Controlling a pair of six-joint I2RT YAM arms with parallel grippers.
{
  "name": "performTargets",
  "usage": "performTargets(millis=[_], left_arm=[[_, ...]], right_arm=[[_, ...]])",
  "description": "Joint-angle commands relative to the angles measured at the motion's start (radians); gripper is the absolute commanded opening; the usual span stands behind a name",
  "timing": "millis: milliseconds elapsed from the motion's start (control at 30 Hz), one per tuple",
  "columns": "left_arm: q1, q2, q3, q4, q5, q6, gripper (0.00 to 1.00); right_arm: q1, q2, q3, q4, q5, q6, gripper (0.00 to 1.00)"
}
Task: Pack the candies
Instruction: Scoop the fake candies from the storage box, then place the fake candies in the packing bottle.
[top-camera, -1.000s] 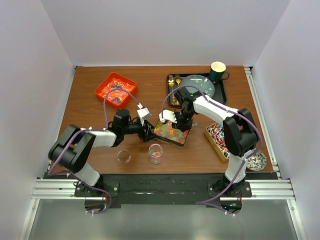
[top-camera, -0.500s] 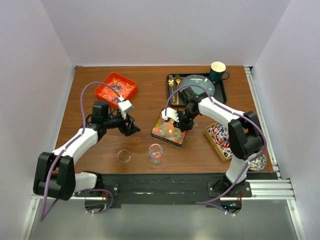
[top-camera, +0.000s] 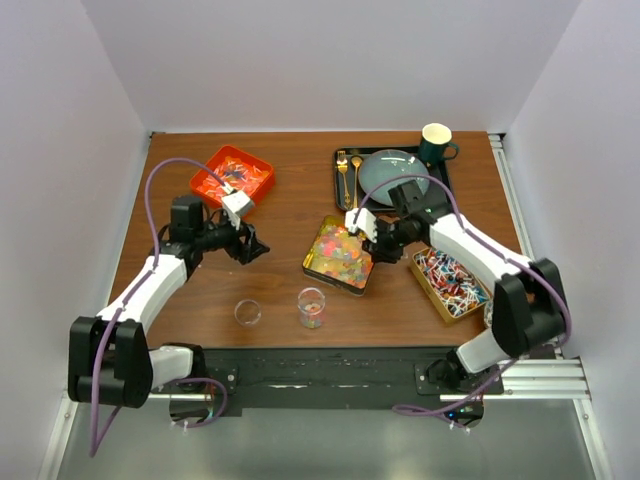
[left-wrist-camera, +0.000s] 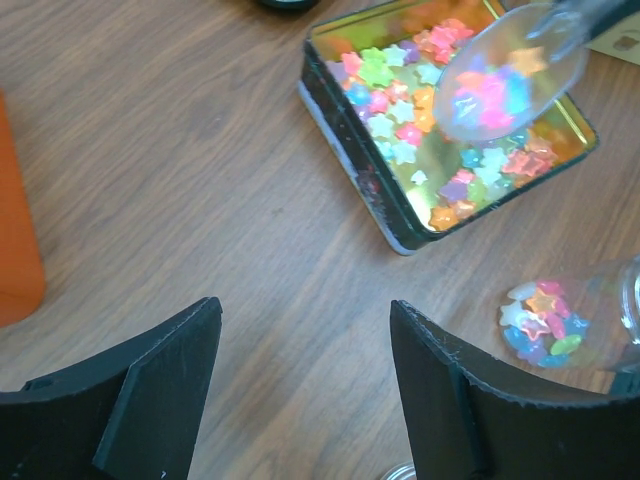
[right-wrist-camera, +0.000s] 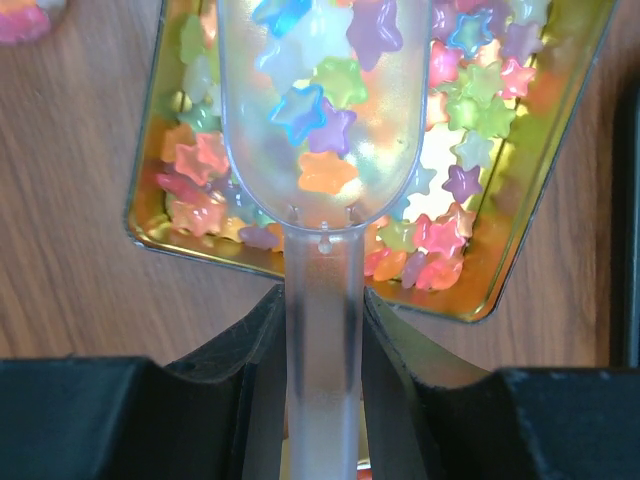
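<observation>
The candies are glossy star-shaped sweets (top-camera: 340, 252) filling a gold tin (top-camera: 330, 282) at mid-table. My right gripper (right-wrist-camera: 322, 310) is shut on the handle of a clear plastic scoop (right-wrist-camera: 322, 100), which holds several stars above the tin (right-wrist-camera: 520, 240). In the top view this gripper (top-camera: 378, 240) sits at the tin's right corner. My left gripper (top-camera: 250, 243) is open and holds nothing; it hangs over bare wood left of the tin (left-wrist-camera: 350, 150). In the left wrist view the loaded scoop (left-wrist-camera: 510, 70) hovers over the stars (left-wrist-camera: 400, 110). A small glass jar (top-camera: 311, 307) holds a few stars (left-wrist-camera: 545, 320).
A round lid lies left of the filled jar. An orange tray (top-camera: 232, 178) of wrapped sweets is at the back left, a gold tin of red-blue-white wrapped pieces (top-camera: 447, 283) at the right. A black tray (top-camera: 342, 190) carries a plate, gold cutlery and a green mug (top-camera: 435, 143).
My left gripper has drawn back to the left, away from the tin's edge. My right gripper has moved up with the scoop, which now holds stars above the tin.
</observation>
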Motion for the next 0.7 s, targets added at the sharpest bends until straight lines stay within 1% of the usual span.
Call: performTargets(millis=[0, 67, 133, 167, 200, 267, 300, 367, 400, 433, 467, 500, 600, 667], left_arm=[[0.023, 0.003, 0.040, 0.005, -0.018, 0.013, 0.73], [0.025, 0.006, 0.039, 0.031, -0.018, 0.009, 0.73], [0.026, 0.005, 0.042, 0.066, -0.026, -0.008, 0.73], [0.032, 0.003, 0.042, 0.078, -0.047, -0.019, 0.74], [0.035, 0.000, 0.045, 0.087, -0.061, -0.049, 0.74], [0.052, -0.004, 0.049, 0.130, -0.090, -0.072, 0.75], [0.055, -0.009, 0.054, 0.135, -0.103, -0.094, 0.76], [0.068, -0.018, 0.060, 0.144, -0.151, -0.106, 0.76], [0.072, -0.027, 0.068, 0.144, -0.165, -0.114, 0.77], [0.077, -0.035, 0.071, 0.146, -0.175, -0.117, 0.77], [0.084, -0.040, 0.074, 0.146, -0.192, -0.120, 0.77], [0.088, -0.044, 0.082, 0.144, -0.199, -0.122, 0.77], [0.091, -0.046, 0.094, 0.137, -0.215, -0.120, 0.77], [0.121, -0.046, 0.094, 0.146, -0.230, -0.119, 0.78]], right_arm=[[-0.004, -0.202, -0.141, 0.316, -0.037, 0.254, 0.00], [-0.003, -0.232, -0.145, 0.305, -0.026, 0.273, 0.00], [-0.004, -0.246, -0.084, 0.185, -0.027, 0.244, 0.00], [-0.003, -0.252, -0.059, 0.139, -0.027, 0.211, 0.00], [-0.004, -0.260, -0.007, 0.055, -0.029, 0.186, 0.00], [-0.003, -0.283, 0.050, -0.034, -0.033, 0.135, 0.00], [-0.003, -0.286, 0.106, -0.113, -0.035, 0.090, 0.00], [0.000, -0.277, 0.166, -0.198, -0.036, 0.008, 0.00], [0.000, -0.271, 0.223, -0.281, -0.033, -0.016, 0.00], [0.000, -0.261, 0.249, -0.321, -0.032, -0.039, 0.00], [-0.001, -0.240, 0.274, -0.365, -0.030, -0.102, 0.00], [0.002, -0.231, 0.315, -0.443, -0.024, -0.125, 0.00], [0.011, -0.209, 0.360, -0.533, 0.006, -0.193, 0.00], [0.044, -0.201, 0.374, -0.567, 0.043, -0.236, 0.00]])
